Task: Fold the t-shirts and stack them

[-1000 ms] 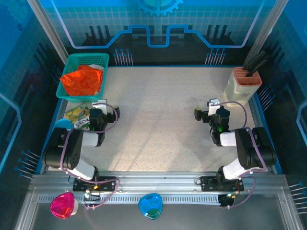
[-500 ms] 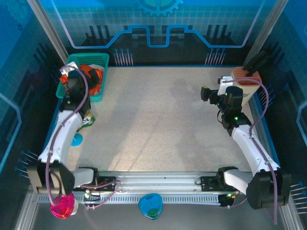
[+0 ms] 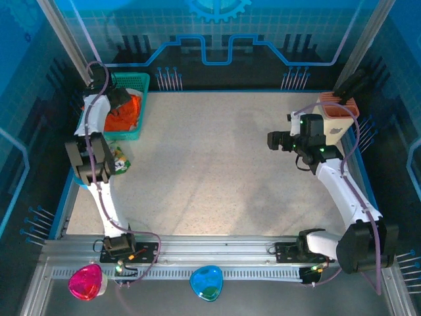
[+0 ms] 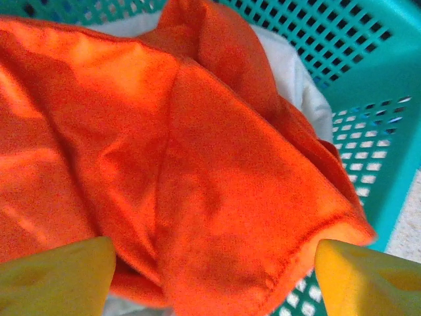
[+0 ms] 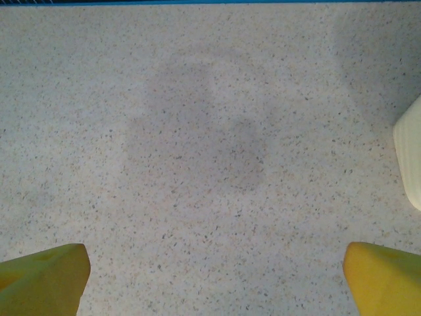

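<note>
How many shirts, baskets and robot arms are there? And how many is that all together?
T-shirts: 2 (orange t-shirt, whitish t-shirt under it)
Baskets: 1 (teal basket)
Robot arms: 2 (left arm, right arm)
Total: 5

orange t-shirt [image 4: 197, 164]: soft matt cloth | basket [image 4: 368, 99]: teal plastic mesh | table [image 5: 197, 131]: speckled matt
</note>
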You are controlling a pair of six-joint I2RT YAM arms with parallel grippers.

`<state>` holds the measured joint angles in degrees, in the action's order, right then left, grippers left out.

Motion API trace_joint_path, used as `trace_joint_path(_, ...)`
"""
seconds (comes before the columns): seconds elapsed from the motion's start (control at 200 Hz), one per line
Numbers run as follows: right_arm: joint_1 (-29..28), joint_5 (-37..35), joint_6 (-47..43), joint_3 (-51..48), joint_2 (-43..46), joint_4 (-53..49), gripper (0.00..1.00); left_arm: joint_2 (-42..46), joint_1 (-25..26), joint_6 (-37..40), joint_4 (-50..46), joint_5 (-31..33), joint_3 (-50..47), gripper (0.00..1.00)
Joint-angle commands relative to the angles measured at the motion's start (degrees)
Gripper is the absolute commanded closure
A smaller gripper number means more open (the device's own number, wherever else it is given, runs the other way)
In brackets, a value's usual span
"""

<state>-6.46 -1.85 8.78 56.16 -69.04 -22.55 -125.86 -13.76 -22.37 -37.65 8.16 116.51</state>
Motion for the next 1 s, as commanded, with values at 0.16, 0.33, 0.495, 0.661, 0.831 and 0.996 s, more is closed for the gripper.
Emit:
trace_joint_path(0.16, -0.92, -1.65, -2.27, 2.25, 1.16, -5.92, 0.0, -12.69, -0.04, -5.1, -10.13, -3.15, 15.26, 0.27)
trace_joint_path(0.33, -0.92, -1.86, -2.1, 2.23, 1.71, -6.19, 0.0, -14.22, -0.04, -6.37, -8.55, -2.51, 15.45, 0.44)
trace_joint_path(0.495, -0.92, -2.69, -2.23, 2.37, 2.98, -6.63, 0.0, -14.85, -0.13, -5.87, -8.14, -3.12, 15.41, 0.82)
trace_joint_path(0.661, -0.92, -3.26, -2.26, 2.6, 6.09, -7.57, 0.0, -12.52, -0.13, -5.11, -7.45, -4.73, 13.37, 1.0)
trace_joint_path(0.831, -0.87, -3.52, -2.32, 3.24, 10.7, -8.98, 0.0, -3.05, 0.37, -3.27, -5.4, -5.32, 8.78, 1.0)
trace_joint_path(0.996, -0.66, -3.6, -2.57, 3.34, 14.56, -10.27, 0.0, 7.81, 3.07, 1.79, -7.29, -4.08, 8.54, 1.0)
